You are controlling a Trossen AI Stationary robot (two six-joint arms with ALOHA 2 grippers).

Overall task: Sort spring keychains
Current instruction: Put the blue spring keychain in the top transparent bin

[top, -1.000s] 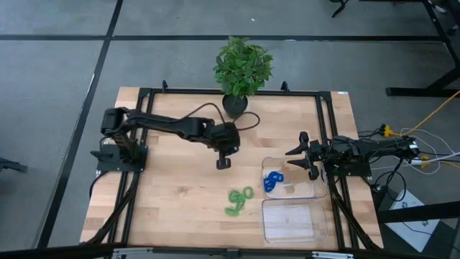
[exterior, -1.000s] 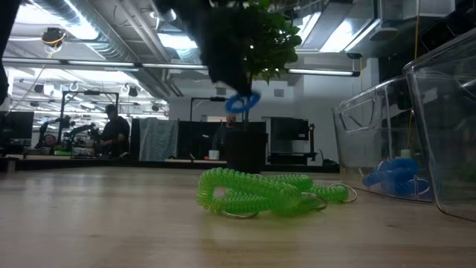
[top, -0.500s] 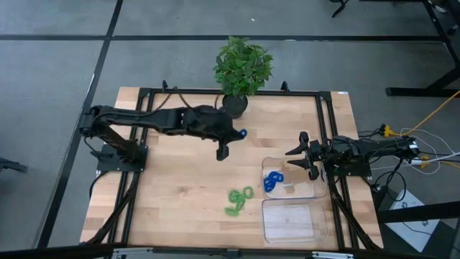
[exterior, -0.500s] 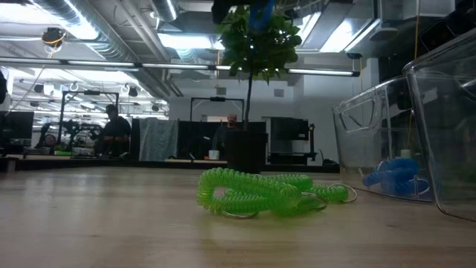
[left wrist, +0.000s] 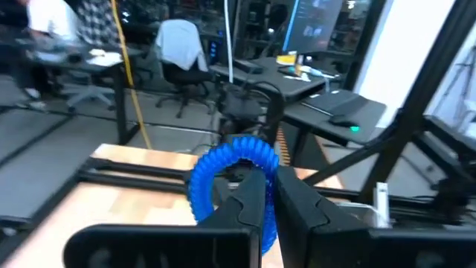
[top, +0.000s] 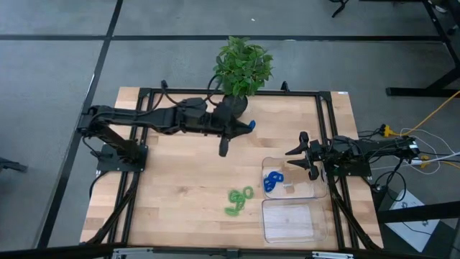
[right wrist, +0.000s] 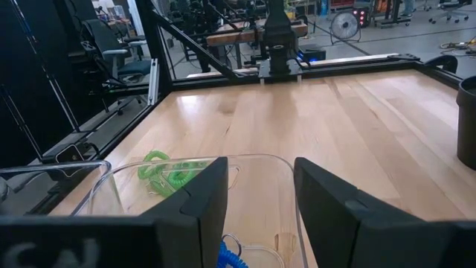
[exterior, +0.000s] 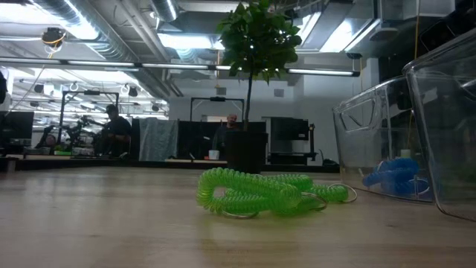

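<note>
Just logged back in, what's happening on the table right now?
The left gripper is shut on a blue keychain, held in the air near the potted plant. The right gripper sits open above the farther clear tray, which already holds blue keychains. A clump of green keychains lies on the table. The second tray looks empty.

Overhead, table-level, two wrist views

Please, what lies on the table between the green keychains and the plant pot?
Nothing: in the high view the wood between the green keychains and the plant pot is bare; only the left hand, shut on a blue keychain, hangs over it.
</note>
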